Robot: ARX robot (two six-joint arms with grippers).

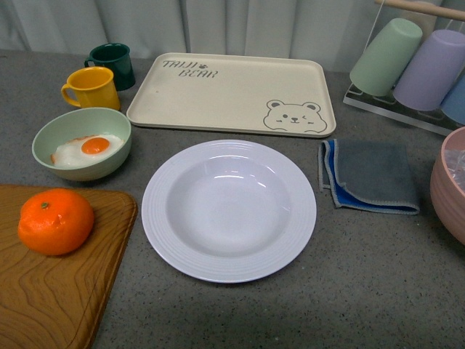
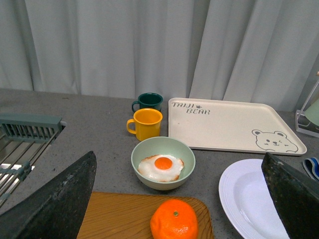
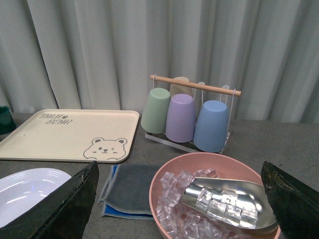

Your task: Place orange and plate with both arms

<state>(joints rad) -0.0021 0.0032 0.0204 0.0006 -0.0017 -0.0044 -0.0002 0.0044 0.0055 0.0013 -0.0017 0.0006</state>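
The orange (image 1: 56, 221) rests on a wooden board (image 1: 65, 291) at the near left of the grey counter. The white ridged plate (image 1: 229, 209) lies empty in the middle. Neither arm shows in the front view. In the left wrist view the orange (image 2: 174, 219) sits low between the dark fingers (image 2: 55, 204) of my left gripper (image 2: 182, 199), which stands open and above it, and the plate (image 2: 246, 199) shows at the side. My right gripper (image 3: 182, 199) is open over a pink bowl of ice (image 3: 214, 199), with the plate's (image 3: 25, 191) edge showing beside it.
A beige bear tray (image 1: 232, 91) lies behind the plate. A green bowl with a fried egg (image 1: 82, 143), a yellow mug (image 1: 92, 87) and a dark green mug (image 1: 112, 64) stand at the back left. A grey-blue cloth (image 1: 370, 176), a cup rack (image 1: 414, 65) and a pink bowl (image 1: 449, 182) are right.
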